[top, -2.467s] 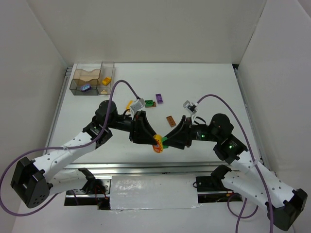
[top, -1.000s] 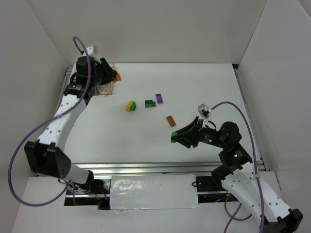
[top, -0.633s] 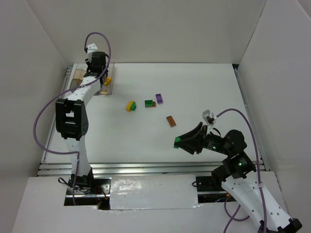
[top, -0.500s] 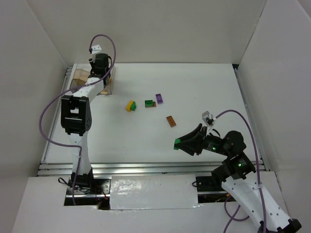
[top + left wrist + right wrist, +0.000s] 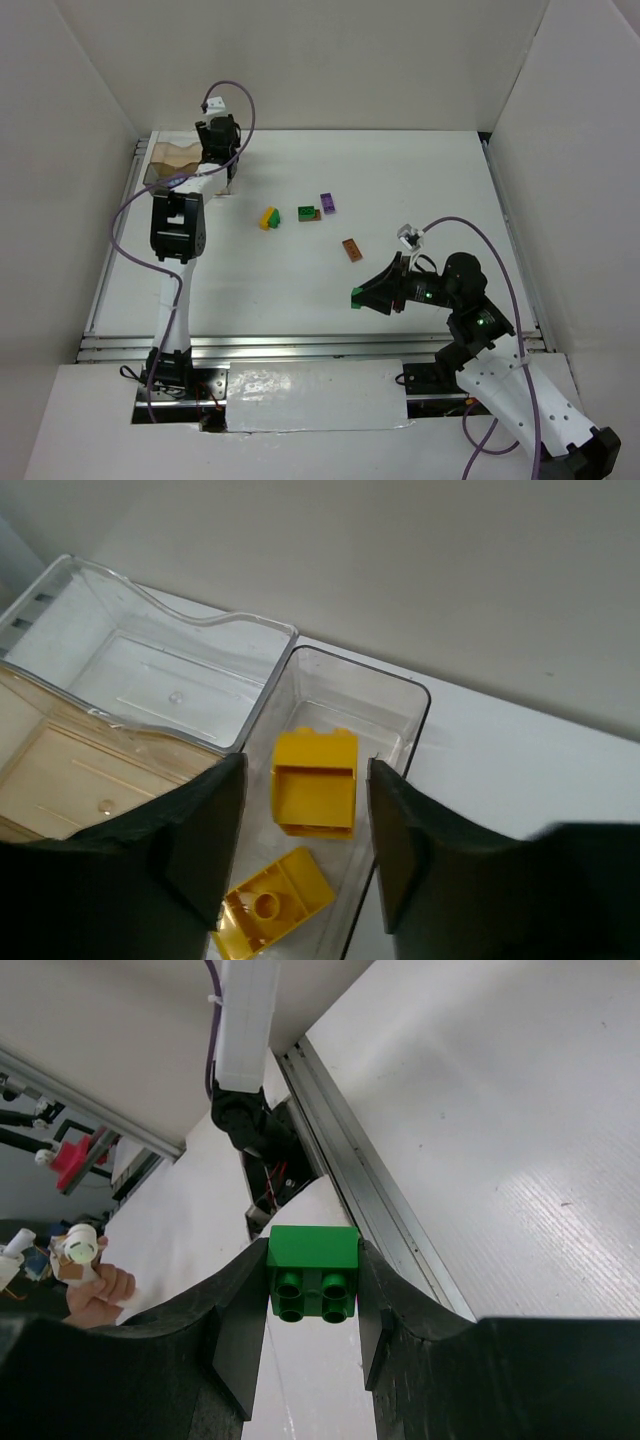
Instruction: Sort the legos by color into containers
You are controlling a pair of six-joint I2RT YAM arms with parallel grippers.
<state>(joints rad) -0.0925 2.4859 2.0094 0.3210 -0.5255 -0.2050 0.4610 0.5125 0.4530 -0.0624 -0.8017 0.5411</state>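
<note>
Green studded brick [image 5: 313, 1272] in right jaws; yellow brick [image 5: 275, 915] in clear bin [image 5: 362, 666].

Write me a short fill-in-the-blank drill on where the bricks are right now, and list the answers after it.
1. The held brick in the shut right gripper is ___.
2. The upright brick and the flat brick at the narrow bin are both ___.
3. The purple brick lies loose on the ___.

Missing words: green; yellow; table.
</note>
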